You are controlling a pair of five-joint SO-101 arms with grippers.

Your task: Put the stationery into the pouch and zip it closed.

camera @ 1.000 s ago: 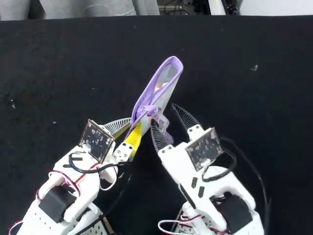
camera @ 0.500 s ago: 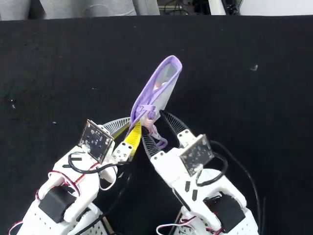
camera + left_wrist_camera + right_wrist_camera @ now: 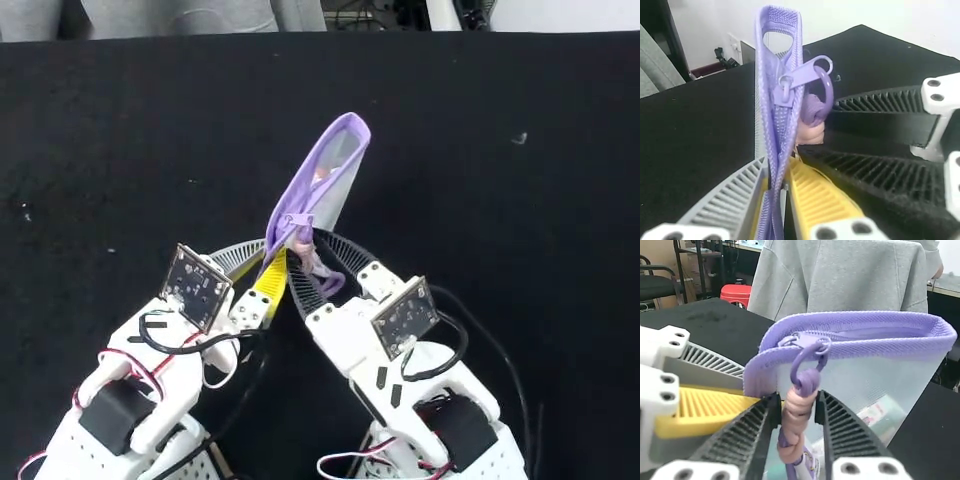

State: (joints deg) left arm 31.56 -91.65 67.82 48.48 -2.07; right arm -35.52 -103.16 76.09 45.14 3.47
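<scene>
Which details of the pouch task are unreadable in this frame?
Stationery inside the purple mesh pouch: blurred behind mesh, right wrist view; pouch edge-on, high view.
Whether the zip is fully shut: foreshortened, left wrist view.
Pouch's lower corner: clamped inside the left end effector, left wrist view.

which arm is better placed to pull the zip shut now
Right. The right hand is closing on the zip pull's cord, so it could likely draw the slider along. The left hand is clamped on the end of the pouch, steadying it.
</scene>
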